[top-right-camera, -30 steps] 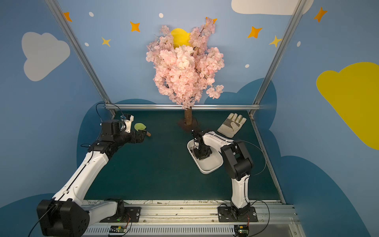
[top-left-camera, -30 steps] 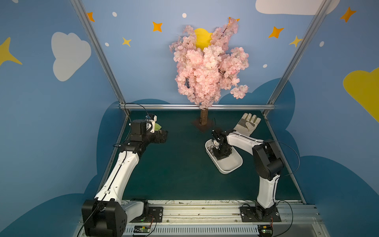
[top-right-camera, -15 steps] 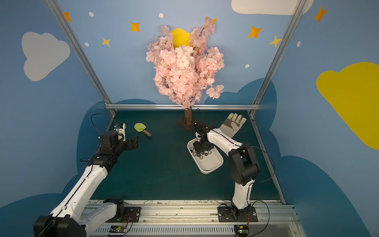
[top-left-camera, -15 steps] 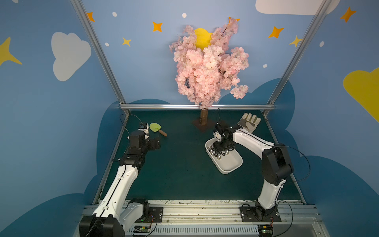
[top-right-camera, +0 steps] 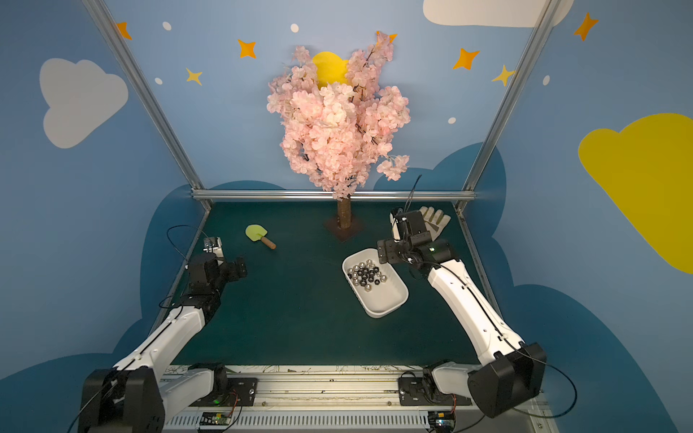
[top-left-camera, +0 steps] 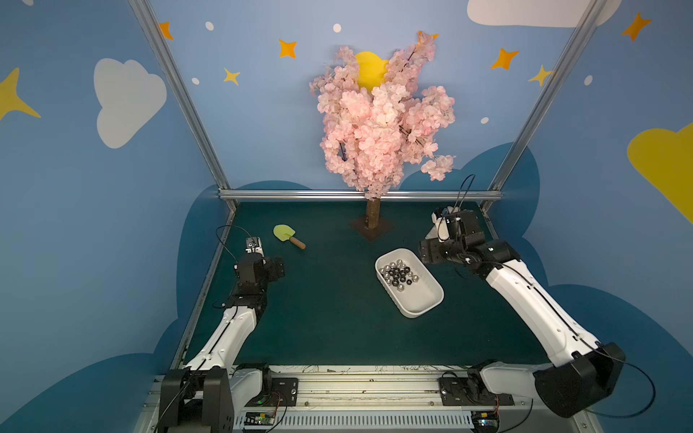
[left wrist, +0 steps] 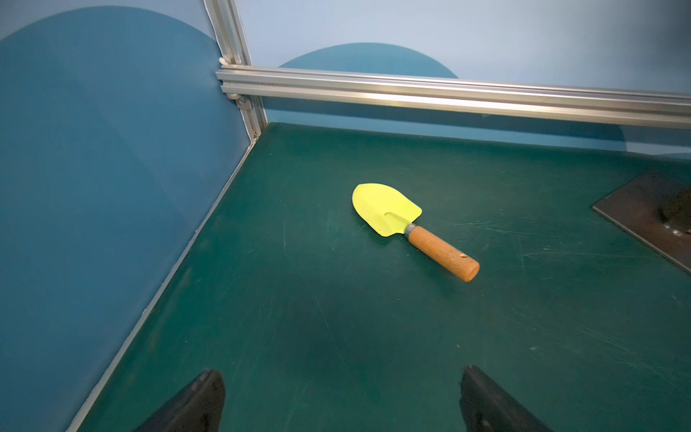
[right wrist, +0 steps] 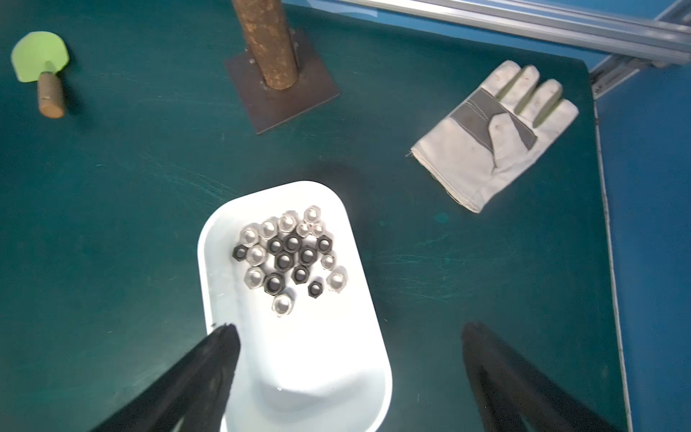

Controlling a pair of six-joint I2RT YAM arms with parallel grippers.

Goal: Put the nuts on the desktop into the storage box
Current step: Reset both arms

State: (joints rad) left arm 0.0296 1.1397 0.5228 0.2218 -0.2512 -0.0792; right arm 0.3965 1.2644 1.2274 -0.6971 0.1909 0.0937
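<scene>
White plastic, shallow and round-cornered, the storage box (top-left-camera: 420, 300) lies flat on the dark teal desktop (top-left-camera: 330, 307), right of centre. It sits at a slant, with 1 short end turned toward the tree trunk (right wrist: 269, 45). Roughly 20 hex nuts (right wrist: 289, 254) lie inside it. They are bunched in the half nearer the trunk, some bright silver and some dark, many touching their neighbours.

In the wrist view the right gripper (right wrist: 349, 333) hangs above the box with its 2 black fingers spread wide and nothing between them. 1 fingertip overlaps the box rim and the other is over bare desktop. In both top views it sits by the box's far right corner, between the box and the beige work glove (right wrist: 493, 138), which lies palm up near the far right corner of the desktop.

The left gripper (left wrist: 341, 376) is also spread wide and empty. It is near the left rail (top-left-camera: 204, 285), well apart from the box. Beyond it lies a small trowel (left wrist: 389, 211) with a yellow-green blade and a wooden handle. The trunk stands on a dark square base plate (right wrist: 284, 97) under pink blossom (top-left-camera: 378, 123).
</scene>
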